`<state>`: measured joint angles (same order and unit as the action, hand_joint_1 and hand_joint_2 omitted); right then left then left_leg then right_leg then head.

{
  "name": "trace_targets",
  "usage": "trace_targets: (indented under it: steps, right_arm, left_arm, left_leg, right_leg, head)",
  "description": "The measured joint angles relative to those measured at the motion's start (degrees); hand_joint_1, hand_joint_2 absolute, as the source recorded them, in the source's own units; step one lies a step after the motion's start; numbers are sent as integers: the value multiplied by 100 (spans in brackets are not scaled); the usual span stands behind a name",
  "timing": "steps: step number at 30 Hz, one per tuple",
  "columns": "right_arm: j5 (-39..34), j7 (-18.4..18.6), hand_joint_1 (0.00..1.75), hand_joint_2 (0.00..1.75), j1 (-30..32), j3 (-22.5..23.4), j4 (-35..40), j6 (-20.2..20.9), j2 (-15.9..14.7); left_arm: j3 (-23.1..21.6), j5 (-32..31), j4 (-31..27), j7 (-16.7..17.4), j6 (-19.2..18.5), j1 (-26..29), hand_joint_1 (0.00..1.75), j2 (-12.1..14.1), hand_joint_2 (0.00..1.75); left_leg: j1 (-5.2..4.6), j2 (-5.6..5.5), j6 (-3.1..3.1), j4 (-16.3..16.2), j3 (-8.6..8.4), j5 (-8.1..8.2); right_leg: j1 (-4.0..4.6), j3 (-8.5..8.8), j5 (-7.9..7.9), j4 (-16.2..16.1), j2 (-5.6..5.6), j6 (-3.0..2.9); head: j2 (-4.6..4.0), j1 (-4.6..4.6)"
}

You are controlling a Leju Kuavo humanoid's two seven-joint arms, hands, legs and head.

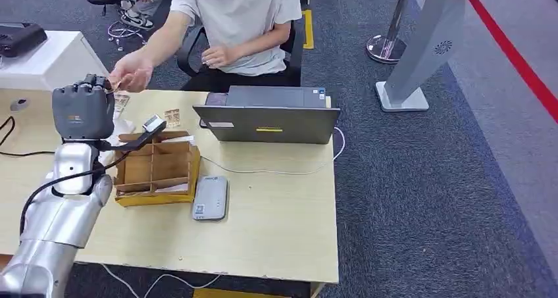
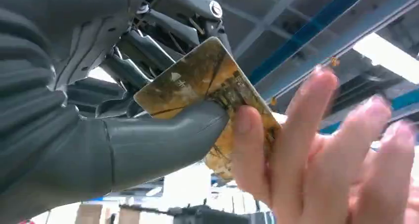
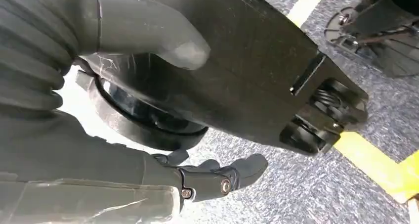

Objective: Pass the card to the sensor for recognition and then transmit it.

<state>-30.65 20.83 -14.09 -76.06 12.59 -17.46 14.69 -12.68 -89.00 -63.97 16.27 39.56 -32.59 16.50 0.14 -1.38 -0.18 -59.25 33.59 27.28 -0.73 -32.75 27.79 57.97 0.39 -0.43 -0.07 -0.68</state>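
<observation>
I judge the handover step under way: my left hand (image 2: 148, 120) pinches the card (image 2: 207, 93), raised over the counter (image 1: 276, 212), while a person's hand (image 2: 296, 159) takes its far edge. Next: release once they grip. My right hand (image 3: 212, 177) hangs, fingers apart, holding nothing.

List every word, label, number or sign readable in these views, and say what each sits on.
Nothing here can be quoted with confidence.
Worn gold card: a pale arrow mark and faint characters, too blurred to read.
Orange mark on the back of the grey left hand: too small.
White and yellow stickers on the dark grey laptop: too small.
Label on the flat grey card reader: too small.
Grey slanted stand: a round swirl emblem, no words.
</observation>
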Motion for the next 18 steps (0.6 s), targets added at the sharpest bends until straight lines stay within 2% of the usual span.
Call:
trace_targets:
  steps: [1,3,8,12,13,14,15,16,17,18]
  right_arm:
    - [-158,-4,0,175,-14,-78,0,2,0]
    - [-264,-4,0,175,-43,-221,0,9,0]
    - [-356,-48,0,175,-78,-409,0,7,0]
    - [-421,-80,0,175,-82,-441,-2,-2,0]
    - [-441,-116,0,175,-82,-441,-2,-9,0]
    - [-461,-175,0,175,-81,-441,-11,-11,0]
    - [-476,-247,0,175,-79,-441,-24,-18,0]
    - [-480,-308,0,175,-76,-441,-48,-26,0]
    - [-500,-352,0,175,-73,-441,-59,-41,0]
    - [-522,-372,0,175,-70,-441,-63,-63,0]
  left_arm:
    - [-151,56,123,171,-2,-37,0,41,175]
    - [-321,65,269,165,0,-55,0,79,175]
    - [-312,-16,448,-279,2,43,0,89,175]
    - [-94,43,372,-592,4,292,0,140,175]
    - [34,114,277,-815,4,411,0,142,175]
    - [237,199,156,-1180,7,540,0,116,175]
    - [533,335,27,-1728,7,679,0,59,175]
    - [957,538,-102,-2425,7,799,0,-53,175]
    - [1537,798,-215,-3157,9,909,0,-215,175]
    - [2044,1044,-283,-3669,9,984,0,-331,175]
  left_leg:
    - [-1,1,0,0,0,0]
    - [-1,2,0,0,1,0]
    - [-1,1,0,0,4,1]
    - [0,3,-2,1,3,2]
    - [0,4,-2,1,4,2]
    - [0,8,-2,1,5,2]
    - [1,11,-2,1,6,2]
    - [1,17,-2,1,8,2]
    - [2,24,-2,2,12,3]
    - [2,38,-2,3,14,3]
  right_leg:
    - [0,0,0,0,1,0]
    - [0,0,0,-2,1,0]
    - [-1,0,0,-1,1,0]
    - [0,-3,0,-1,3,0]
    - [0,-5,0,0,4,0]
    - [0,-7,0,0,9,0]
    - [0,-11,0,0,14,0]
    - [0,-14,0,-1,21,0]
    - [0,-17,0,0,28,0]
    - [1,-22,-2,1,39,-2]
  head:
    - [0,0]
    - [0,2]
    - [0,0]
    - [0,0]
    - [0,-4]
    - [0,0]
    - [0,-2]
    - [0,-2]
    - [0,0]
    - [0,2]
